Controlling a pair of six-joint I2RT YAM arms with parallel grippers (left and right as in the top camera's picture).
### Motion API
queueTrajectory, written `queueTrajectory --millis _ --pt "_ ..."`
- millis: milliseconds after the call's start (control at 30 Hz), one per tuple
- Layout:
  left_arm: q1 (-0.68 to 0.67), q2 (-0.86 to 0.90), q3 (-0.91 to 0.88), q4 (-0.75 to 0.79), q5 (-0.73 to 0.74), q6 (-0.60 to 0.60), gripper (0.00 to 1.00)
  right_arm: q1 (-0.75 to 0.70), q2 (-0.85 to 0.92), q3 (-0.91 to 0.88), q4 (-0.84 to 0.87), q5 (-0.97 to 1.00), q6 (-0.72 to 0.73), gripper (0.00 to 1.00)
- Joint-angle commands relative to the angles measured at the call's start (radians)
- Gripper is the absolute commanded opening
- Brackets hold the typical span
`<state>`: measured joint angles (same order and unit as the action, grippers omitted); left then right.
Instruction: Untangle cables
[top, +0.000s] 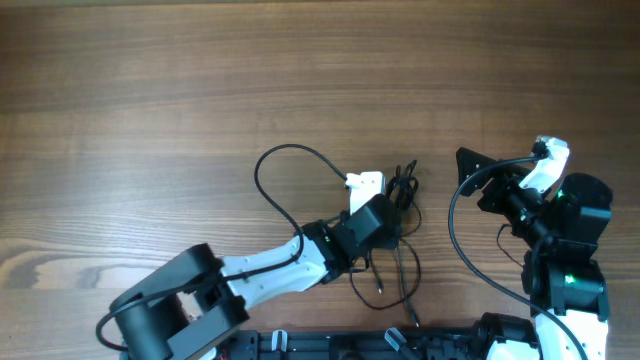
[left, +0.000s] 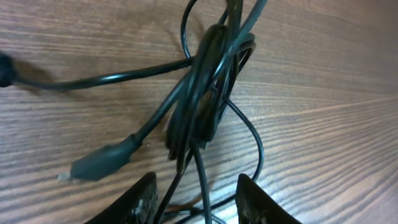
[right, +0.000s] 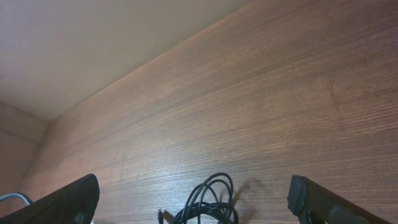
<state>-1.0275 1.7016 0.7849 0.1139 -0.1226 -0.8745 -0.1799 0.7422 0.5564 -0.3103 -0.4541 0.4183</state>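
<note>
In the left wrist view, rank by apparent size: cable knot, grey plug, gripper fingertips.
1. cable knot
2. grey plug and fingertips: these look alike, but the fingertips are cropped and nearest the camera, so they are left unranked.

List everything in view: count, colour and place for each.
cables: one tangled bundle of a few thin strands, black, mid-table, loose strands trailing toward the robot's side
plug ends: at least two seen, dark grey and black, lying on the table beside the bundle
table: one, brown wood grain, under everything
left gripper: one, black fingers, open, over the bundle
right gripper: one, black fingers, open, right of the bundle, apart from it
</note>
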Motion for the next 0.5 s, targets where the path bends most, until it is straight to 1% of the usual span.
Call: queueTrajectory --millis 0,100,200,333,367,433,467 --pt "0.005 0.013 0.008 0.019 -0.029 0.003 0.4 -0.003 0.0 0.006 0.002 0.016 0.008 1.0" --pt "0.005 0.016 0.008 0.019 -0.037 0.003 0.38 -0.003 0.0 0.006 0.002 0.016 0.007 1.0" --pt "0.005 0.055 0.008 0.06 -0.037 0.003 0.37 -0.003 0.0 0.006 -0.001 0.016 0.007 1.0" --pt "0.005 0.075 0.008 0.072 -0.066 -0.006 0.34 -0.003 0.0 0.006 -0.002 0.016 0.007 1.0" --pt "0.005 0.082 0.008 0.079 -0.09 -0.025 0.34 -0.003 0.0 0.006 -0.002 0.016 0.007 1.0" --pt "0.005 0.109 0.008 0.079 -0.166 -0.138 0.32 -0.003 0.0 0.006 -0.002 0.016 0.006 1.0" --pt "0.005 0.133 0.008 0.085 -0.206 -0.211 0.29 -0.003 0.0 0.006 -0.004 0.016 0.003 1.0"
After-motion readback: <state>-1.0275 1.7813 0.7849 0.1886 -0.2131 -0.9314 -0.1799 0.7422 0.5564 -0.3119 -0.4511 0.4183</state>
